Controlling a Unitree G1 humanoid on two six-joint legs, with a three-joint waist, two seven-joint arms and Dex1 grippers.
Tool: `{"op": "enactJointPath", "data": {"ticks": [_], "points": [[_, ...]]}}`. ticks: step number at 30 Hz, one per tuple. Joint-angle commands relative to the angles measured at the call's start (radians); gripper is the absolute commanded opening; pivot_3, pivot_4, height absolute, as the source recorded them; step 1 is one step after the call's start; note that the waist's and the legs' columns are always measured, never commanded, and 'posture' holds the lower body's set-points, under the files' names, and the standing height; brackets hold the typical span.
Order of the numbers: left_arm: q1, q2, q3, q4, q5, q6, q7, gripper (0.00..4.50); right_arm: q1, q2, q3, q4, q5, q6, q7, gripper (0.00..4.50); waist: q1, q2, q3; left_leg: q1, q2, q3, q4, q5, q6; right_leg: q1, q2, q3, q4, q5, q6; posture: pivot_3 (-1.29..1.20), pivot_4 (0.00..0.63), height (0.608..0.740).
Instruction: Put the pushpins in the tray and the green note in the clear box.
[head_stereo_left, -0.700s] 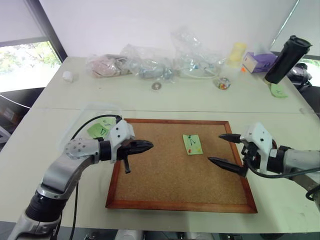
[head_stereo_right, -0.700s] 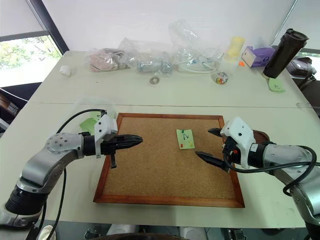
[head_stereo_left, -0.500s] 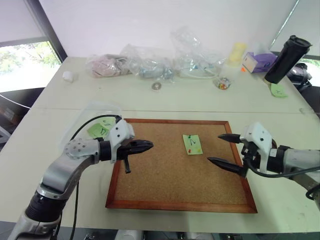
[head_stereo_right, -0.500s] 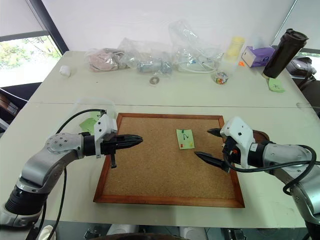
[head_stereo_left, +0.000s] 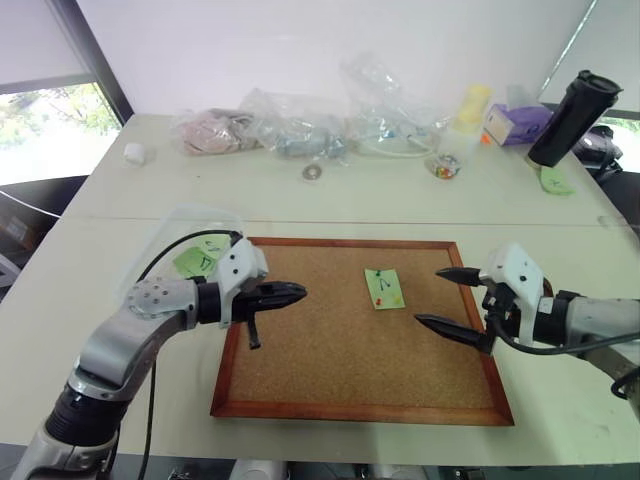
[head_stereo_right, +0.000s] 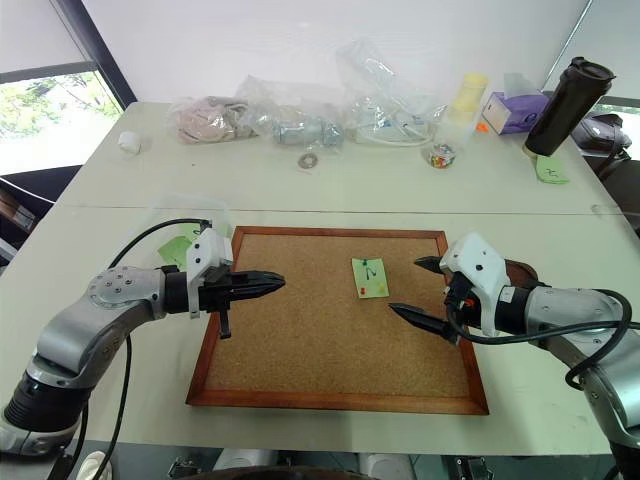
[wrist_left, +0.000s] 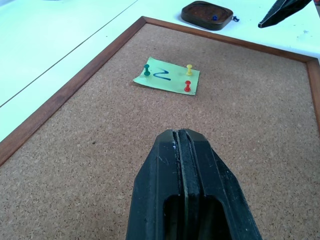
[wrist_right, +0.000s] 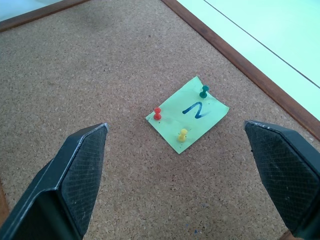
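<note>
The green note (head_stereo_left: 384, 288) lies on the corkboard (head_stereo_left: 330, 350), right of its middle. It is pinned by three pushpins: green (wrist_right: 204, 91), red (wrist_right: 157, 113) and yellow (wrist_right: 183, 134). My right gripper (head_stereo_left: 430, 296) hovers open just right of the note, pointing at it, with nothing between its fingers. My left gripper (head_stereo_left: 300, 291) is shut and empty over the board's left part, pointing toward the note. The dark brown tray (wrist_left: 207, 15) sits off the board's right edge, behind my right gripper. The clear box (head_stereo_left: 200, 212) stands beside the board's left edge, with two green papers inside.
Clear plastic bags (head_stereo_left: 300, 125) line the table's far side. Near them are a roll of tape (head_stereo_left: 313, 172), a small jar (head_stereo_left: 447, 166), a yellow cup (head_stereo_left: 474, 105), a purple box (head_stereo_left: 520, 122) and a black bottle (head_stereo_left: 575, 118). Another green note (head_stereo_left: 556, 181) lies far right.
</note>
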Motion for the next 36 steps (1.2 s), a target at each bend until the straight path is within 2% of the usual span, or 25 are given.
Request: {"op": "enactJointPath", "data": {"ticks": [1,11,17,24,28,36], "points": [[-0.002,-0.001,0.006,-0.013,0.0,-0.027,-0.003,0.0,-0.014,-0.007,-0.002,-0.01,-0.002,-0.012,-0.004,4.48,0.0,0.0,0.0,0.0,0.0,0.0,0.0,0.0,0.0,0.0,0.0,0.0,0.0,0.0,0.0,0.0,0.15,0.74],[-0.011,-0.011,-0.021,0.008,0.02,-0.046,0.0,0.0,-0.009,-0.001,0.001,-0.016,-0.005,-0.011,-0.017,4.48,0.0,0.0,0.0,0.0,0.0,0.0,0.0,0.0,0.0,0.0,0.0,0.0,0.0,0.0,0.0,0.0,0.15,0.74],[-0.016,-0.09,-0.109,0.115,0.117,-0.13,0.035,0.0,-0.034,0.015,0.037,-0.007,-0.016,-0.024,-0.038,4.48,0.0,0.0,0.0,0.0,0.0,0.0,0.0,0.0,0.0,0.0,0.0,0.0,0.0,0.0,0.0,0.0,0.15,0.74],[0.013,-0.143,-0.172,0.279,0.246,-0.28,0.062,0.0,-0.177,0.088,0.179,0.081,-0.094,-0.042,-0.101,4.48,-0.006,0.0,0.0,0.0,0.0,0.0,0.0,0.0,0.0,-0.001,0.001,0.0,0.001,0.0,0.0,0.0,0.15,0.74],[0.029,-0.148,-0.184,0.342,0.288,-0.332,0.065,0.0,-0.294,0.197,0.245,0.213,-0.121,-0.004,-0.18,4.48,-0.009,0.0,0.0,0.001,0.0,0.0,0.0,0.003,-0.005,0.0,0.0,0.0,0.0,0.0,0.0,0.0,0.15,0.74],[0.046,-0.148,-0.176,0.347,0.295,-0.356,0.064,0.0,-0.381,0.261,0.378,0.366,-0.245,-0.08,-0.172,4.48,-0.007,0.0,0.0,0.001,0.0,0.0,0.0,0.003,-0.006,-0.001,0.0,0.0,0.001,0.0,0.0,0.0,0.15,0.74]]}}
